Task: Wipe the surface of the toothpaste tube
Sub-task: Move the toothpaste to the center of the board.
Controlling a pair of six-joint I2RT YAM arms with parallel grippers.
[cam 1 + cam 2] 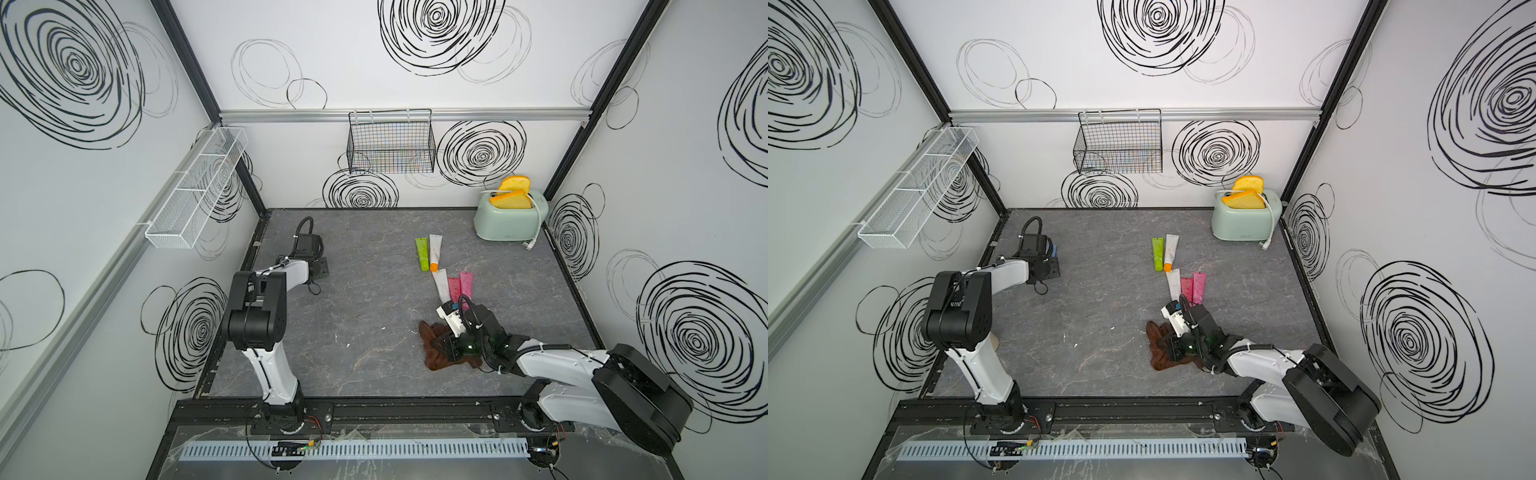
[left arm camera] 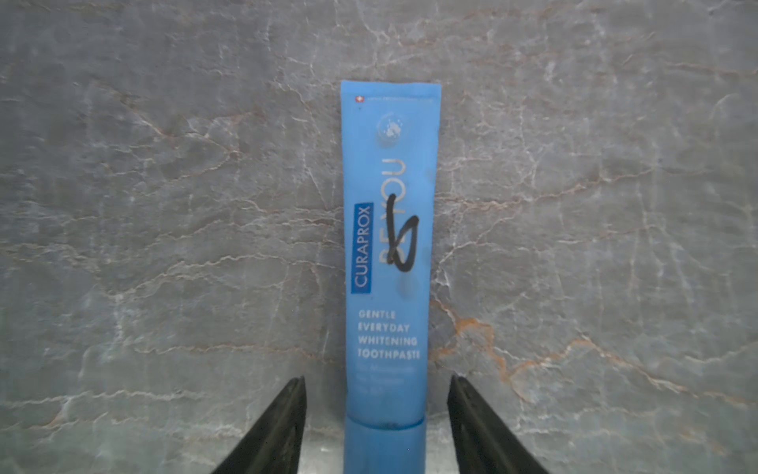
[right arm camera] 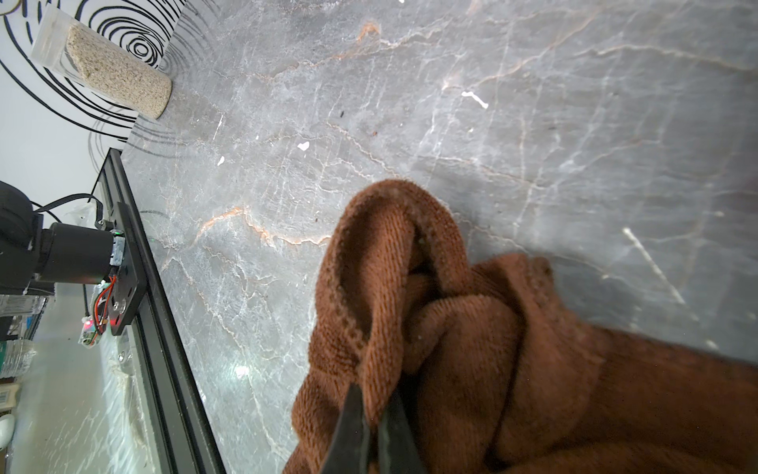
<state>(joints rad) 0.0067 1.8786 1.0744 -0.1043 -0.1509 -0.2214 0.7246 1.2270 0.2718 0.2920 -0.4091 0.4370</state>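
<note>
The wiping itself looks not yet begun. The slim blue plastic toothpaste tube (image 2: 389, 246) lies flat on the grey marble-patterned table (image 2: 164, 205), at its far left side. The black marker scribble (image 2: 404, 234) across its printed face is whole and unsmeared.

The left pincer (image 2: 376, 379) hangs over the cap end with its fingers spread, one on each side of the tube. A strip of table shows between each finger and the plastic, so nothing is gripped there. The right pincer (image 3: 373, 410) is pressed together on a fold of the brown terry cloth (image 3: 451, 328). The rest of the cloth lies bunched on the table at the near right (well apart from the tube, with the middle of the table between them).

By my reading, the cloth is in hand and the left arm is lined up over the tube. What is left is to steady or lift the tube, bring cloth and tube together, and rub the mark away.

The tube is matt sky blue, its flat crimped end pointing away from the left pincer and its cap (a slightly deeper blue) lying between the fingers. White lettering runs along it, with a darker blue brand panel by one edge. Besides the scribble there is a pale speckled blot (image 2: 389, 127) near the crimp and a faint grey smudge (image 2: 408, 287) on the cap side of the scribble. It keeps a smooth, even shape, with no dents that I can make out.
</note>
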